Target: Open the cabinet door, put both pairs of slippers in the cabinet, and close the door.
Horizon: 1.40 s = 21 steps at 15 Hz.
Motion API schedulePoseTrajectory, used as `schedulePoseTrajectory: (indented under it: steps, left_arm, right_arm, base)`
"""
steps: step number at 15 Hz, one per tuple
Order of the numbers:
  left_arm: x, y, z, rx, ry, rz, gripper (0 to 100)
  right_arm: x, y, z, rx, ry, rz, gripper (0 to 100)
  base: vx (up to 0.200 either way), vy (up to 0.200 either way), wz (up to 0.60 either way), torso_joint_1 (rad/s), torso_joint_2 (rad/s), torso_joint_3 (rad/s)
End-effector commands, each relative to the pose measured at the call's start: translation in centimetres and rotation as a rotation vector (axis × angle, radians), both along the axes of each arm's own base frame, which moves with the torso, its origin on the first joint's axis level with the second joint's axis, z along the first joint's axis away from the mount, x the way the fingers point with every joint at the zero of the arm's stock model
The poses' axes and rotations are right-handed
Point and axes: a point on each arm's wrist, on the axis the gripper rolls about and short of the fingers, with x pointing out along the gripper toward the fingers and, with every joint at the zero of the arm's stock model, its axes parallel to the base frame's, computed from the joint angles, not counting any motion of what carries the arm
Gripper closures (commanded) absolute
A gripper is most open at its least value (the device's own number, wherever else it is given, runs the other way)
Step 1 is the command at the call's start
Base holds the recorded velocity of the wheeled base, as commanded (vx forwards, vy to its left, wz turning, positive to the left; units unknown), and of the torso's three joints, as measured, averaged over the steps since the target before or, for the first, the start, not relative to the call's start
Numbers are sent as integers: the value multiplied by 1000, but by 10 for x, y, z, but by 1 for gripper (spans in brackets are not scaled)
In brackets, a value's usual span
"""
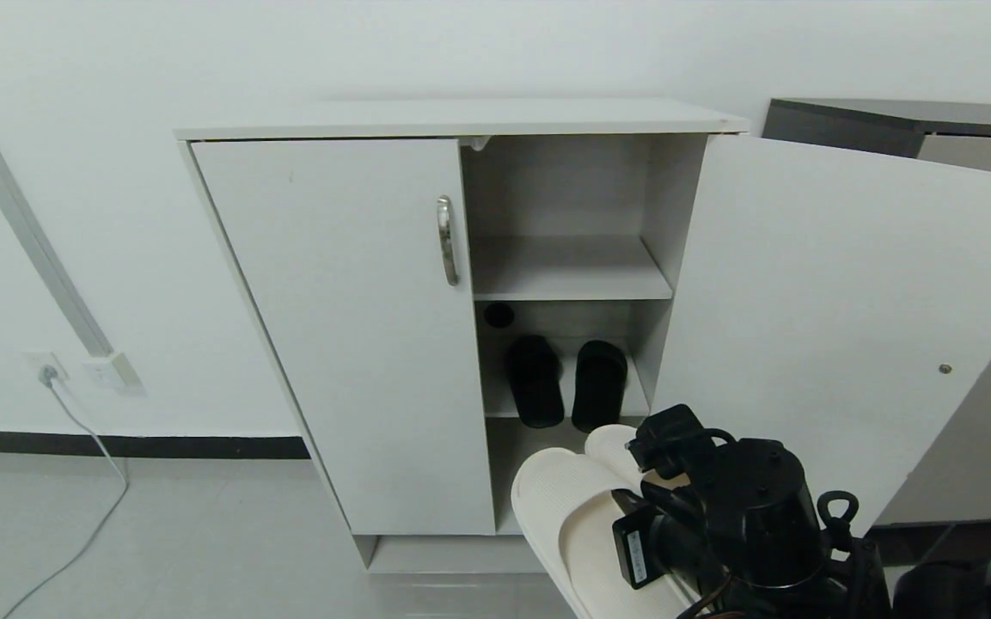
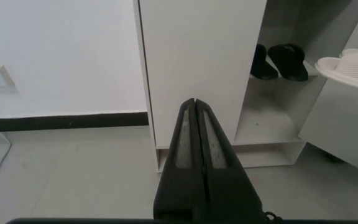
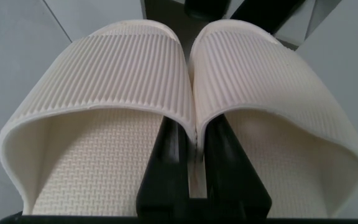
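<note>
The white cabinet (image 1: 461, 116) has its left door (image 1: 340, 327) closed and its right door (image 1: 839, 318) swung wide. A black pair of slippers (image 1: 535, 380) lies on the middle shelf, toes inward. My right gripper (image 3: 196, 155) is shut on the cream pair of slippers (image 1: 564, 507), one finger inside each and pinching their inner walls together. The pair hangs just before the cabinet's lowest opening, toes toward it. My left gripper (image 2: 194, 109) is shut and holds nothing, low over the floor facing the closed door (image 2: 197, 56). The left wrist view also shows the black slippers (image 2: 288, 61).
The open door stands to the right of my right arm. A dark piece of furniture (image 1: 890, 120) sits behind it. On the left wall are a socket (image 1: 48, 374) and a cable (image 1: 91, 516) trailing over the grey floor (image 1: 160, 533). An upper shelf (image 1: 568, 266) lies above the black pair.
</note>
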Motion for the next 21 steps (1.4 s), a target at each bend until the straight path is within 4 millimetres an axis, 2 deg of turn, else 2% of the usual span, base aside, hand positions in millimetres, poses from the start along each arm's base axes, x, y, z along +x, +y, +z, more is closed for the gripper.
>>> schedulePoseTrajectory:
  steps: [1, 3, 5, 7, 9, 12, 14, 16, 21]
  left_arm:
    - [0, 0, 0, 1, 2, 0, 100]
    - [0, 0, 0, 1, 2, 0, 100]
    - [0, 0, 0, 1, 2, 0, 100]
    - [0, 0, 0, 1, 2, 0, 100]
    - [0, 0, 0, 1, 2, 0, 100]
    - [0, 0, 0, 1, 2, 0, 100]
    - [0, 0, 0, 1, 2, 0, 100]
    - [0, 0, 0, 2, 2, 0, 100]
    - [0, 0, 0, 2, 2, 0, 100]
  right_arm:
    - [1, 2, -2, 4, 1, 9, 100]
    - [4, 9, -5, 26, -22, 11, 100]
    - [13, 30, -3, 44, -56, -3, 100]
    - [28, 46, 5, 23, -83, -105, 100]
    - [45, 68, 43, 46, -125, -187, 100]
    - [58, 84, 88, 57, -128, -336, 100]
    - [63, 88, 108, 70, -152, -411, 100]
    - [63, 89, 120, 61, -163, -418, 100]
    - [63, 89, 121, 34, -166, -411, 100]
  base:
    - [0, 0, 0, 0, 0, 0]
    - [0, 0, 0, 0, 0, 0]
    - [0, 0, 0, 0, 0, 0]
    - [0, 0, 0, 0, 0, 0]
    - [0, 0, 0, 0, 0, 0]
    - [0, 0, 0, 0, 0, 0]
    - [0, 0, 0, 0, 0, 0]
    - [0, 0, 0, 0, 0, 0]
    - [0, 0, 0, 0, 0, 0]
